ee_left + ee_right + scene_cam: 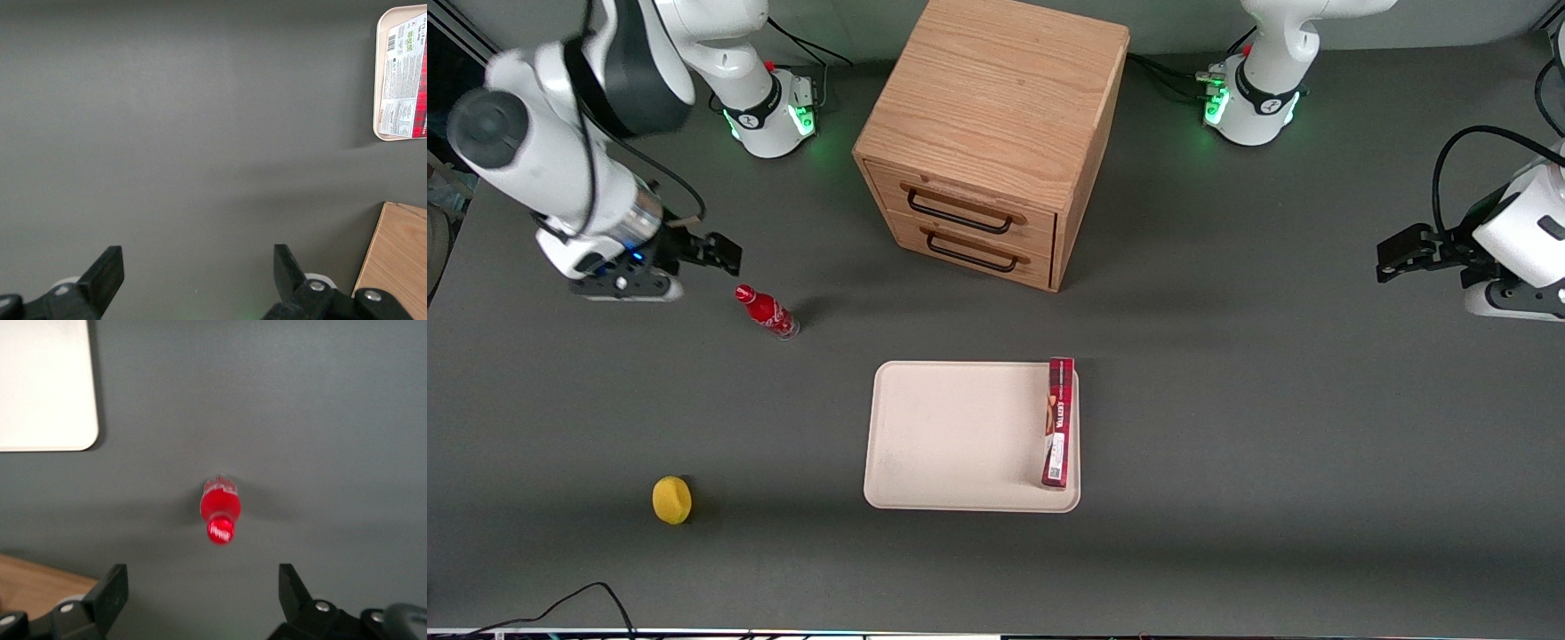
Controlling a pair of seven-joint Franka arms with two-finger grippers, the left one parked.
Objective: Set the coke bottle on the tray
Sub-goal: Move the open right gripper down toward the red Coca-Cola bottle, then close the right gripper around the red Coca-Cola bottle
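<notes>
The coke bottle (767,311), slim and red with a red cap, stands upright on the dark table toward the working arm's end. In the right wrist view the coke bottle (219,509) is seen from above, ahead of the open fingers. My gripper (716,252) is open and empty, raised beside the bottle and a little farther from the front camera; it also shows in the right wrist view (202,593). The cream-beige tray (951,436) lies flat at the table's middle, nearer the front camera; its rounded corner (47,387) shows in the right wrist view.
A long red box (1057,422) lies on the tray along its edge toward the parked arm. A wooden drawer cabinet (996,133) stands farther from the front camera than the tray. A yellow lemon-like object (671,500) lies near the table's front.
</notes>
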